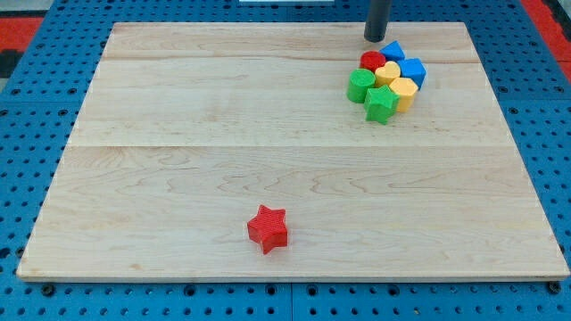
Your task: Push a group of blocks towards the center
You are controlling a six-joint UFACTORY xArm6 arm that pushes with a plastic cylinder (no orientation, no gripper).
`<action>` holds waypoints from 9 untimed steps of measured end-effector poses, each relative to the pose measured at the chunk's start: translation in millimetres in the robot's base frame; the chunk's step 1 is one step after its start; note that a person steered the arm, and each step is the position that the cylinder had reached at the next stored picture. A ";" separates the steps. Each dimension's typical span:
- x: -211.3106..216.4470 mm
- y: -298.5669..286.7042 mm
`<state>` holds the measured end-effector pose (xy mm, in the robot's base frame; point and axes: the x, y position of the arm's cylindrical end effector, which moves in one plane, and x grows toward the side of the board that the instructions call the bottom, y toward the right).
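Observation:
A tight cluster of blocks sits at the view's upper right on the wooden board [178,134]: a red cylinder [372,61], a blue block [393,51], a blue block [413,70], a yellow block [387,74], a yellow block [404,92], a green cylinder [360,86] and a green star-like block [381,104]. A red star [268,228] lies alone near the view's bottom centre. My tip [376,38] stands just above the cluster, close to the red cylinder and the upper blue block.
The board lies on a blue perforated base [27,107]. Red mat shows at the view's top corners [27,22].

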<state>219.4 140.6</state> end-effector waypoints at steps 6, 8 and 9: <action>113.9 32.0; 124.0 69.9; 147.8 44.3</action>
<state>367.2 184.8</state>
